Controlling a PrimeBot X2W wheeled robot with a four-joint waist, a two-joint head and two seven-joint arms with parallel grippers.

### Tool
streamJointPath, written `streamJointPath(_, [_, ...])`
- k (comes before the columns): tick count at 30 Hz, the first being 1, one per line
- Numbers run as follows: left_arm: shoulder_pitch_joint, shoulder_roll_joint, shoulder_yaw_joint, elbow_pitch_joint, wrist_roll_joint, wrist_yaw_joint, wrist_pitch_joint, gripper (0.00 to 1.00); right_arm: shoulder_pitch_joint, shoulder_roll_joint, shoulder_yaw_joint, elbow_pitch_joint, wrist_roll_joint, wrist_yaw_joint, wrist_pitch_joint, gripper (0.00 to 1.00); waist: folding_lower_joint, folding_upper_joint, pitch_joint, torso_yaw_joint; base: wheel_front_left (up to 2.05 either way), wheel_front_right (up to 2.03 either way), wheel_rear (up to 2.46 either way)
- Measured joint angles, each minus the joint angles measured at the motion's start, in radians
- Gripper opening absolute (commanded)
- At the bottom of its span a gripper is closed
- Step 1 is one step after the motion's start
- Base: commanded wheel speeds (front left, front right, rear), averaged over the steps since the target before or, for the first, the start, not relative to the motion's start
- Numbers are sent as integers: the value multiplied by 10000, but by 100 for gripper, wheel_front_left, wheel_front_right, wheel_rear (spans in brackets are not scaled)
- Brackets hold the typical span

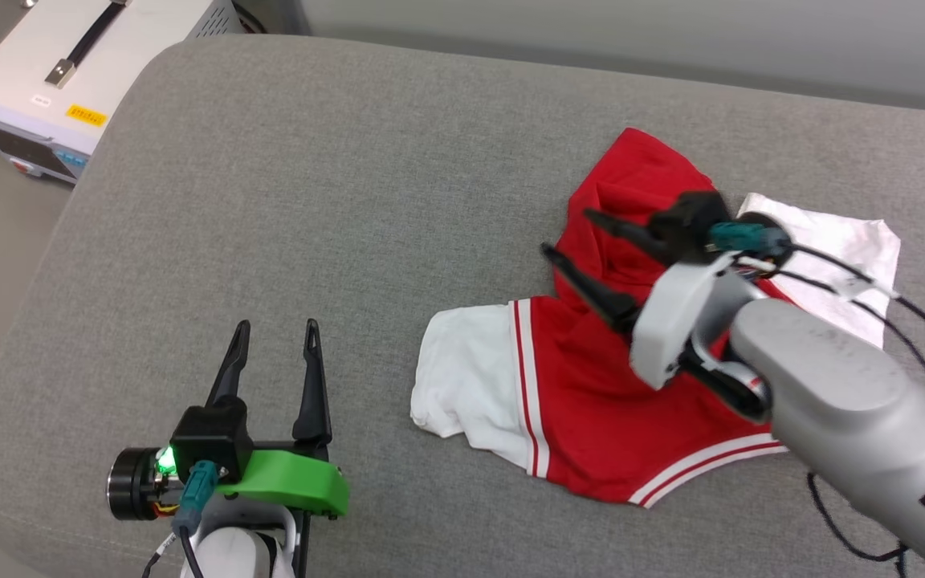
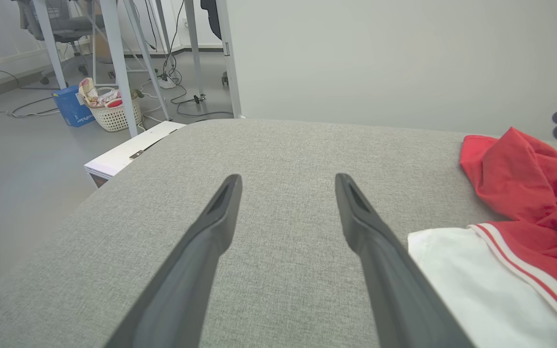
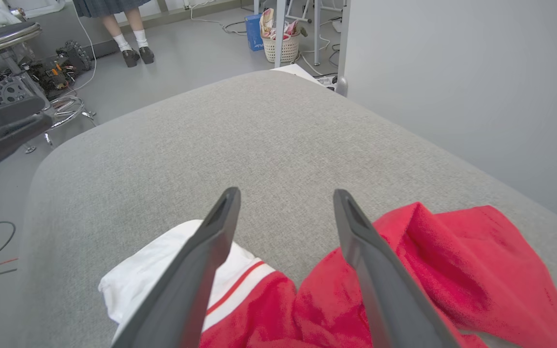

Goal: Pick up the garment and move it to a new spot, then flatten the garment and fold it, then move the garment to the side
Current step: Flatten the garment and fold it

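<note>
**Right hand is nearer the jersey**

Your right hand, spread and empty, hovers over the crumpled red jersey on the grey cushion. Your left hand, also spread, sits well off its white sleeve.

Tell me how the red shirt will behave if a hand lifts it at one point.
Probably floppy: the garment lies crumpled in soft folds, so it should drape. Pushed, it likely bunches on the woven grey cushion, not slides.
</note>
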Motion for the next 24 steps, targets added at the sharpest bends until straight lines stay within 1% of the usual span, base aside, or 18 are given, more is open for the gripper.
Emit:
streamJointPath(2, [89, 0, 73, -36, 52, -25, 0, 100, 182, -451, -731, -21, -253, 0, -238, 100, 0, 0, -155, -91, 0, 0, 0])
streamJointPath(5, [270, 0, 215, -130, 125, -81, 0, 100, 531, -1126, -2251, -132, -1156, 0, -374, 100, 0, 0, -353, -277, 0, 0, 0])
streamJointPath(9, [416, 0, 332, -278, 201, -96, 0, 100, 1182, -1720, -4284, -654, -2146, 0, -380, 100, 0, 0, -492, -515, 0, 0, 0])
streamJointPath(13, [432, 0, 337, -357, 213, -127, 0, 100, 1586, -2290, -5705, -1129, -2872, 0, -316, 100, 0, 0, -494, -656, 0, 0, 0])
streamJointPath(14, [432, -2, 336, -380, 217, -146, 0, 100, 1619, -2441, -6034, -1277, -2953, 0, -98, 100, 0, 0, -464, -669, 0, 0, 0])
streamJointPath(16, [429, 0, 334, -430, 240, -148, 0, 100, 1624, -2775, -6493, -1599, -2980, 0, 604, 100, 0, 0, -382, -684, 0, 0, 0])
streamJointPath(17, [414, 0, 320, -504, 253, -174, 0, 100, 1655, -3260, -6734, -1937, -2690, 0, 2533, 100, 0, 0, -241, -684, 0, 0, 0])
streamJointPath(18, [404, 0, 314, -531, 253, -176, 0, 100, 1679, -3394, -6792, -2013, -2500, 0, 3030, 100, 0, 0, -195, -681, 0, 0, 0])
streamJointPath(20, [364, 0, 291, -575, 253, -176, 0, 100, 1696, -3875, -6771, -2123, -2077, 0, 4606, 100, 0, 0, -48, -657, 0, 0, 0])
streamJointPath(24, [151, 0, 219, -631, 244, -174, 0, 100, 1727, -4541, -6546, -2180, -1221, 0, 7008, 100, -1, 0, 260, -581, 0, 0, 0])
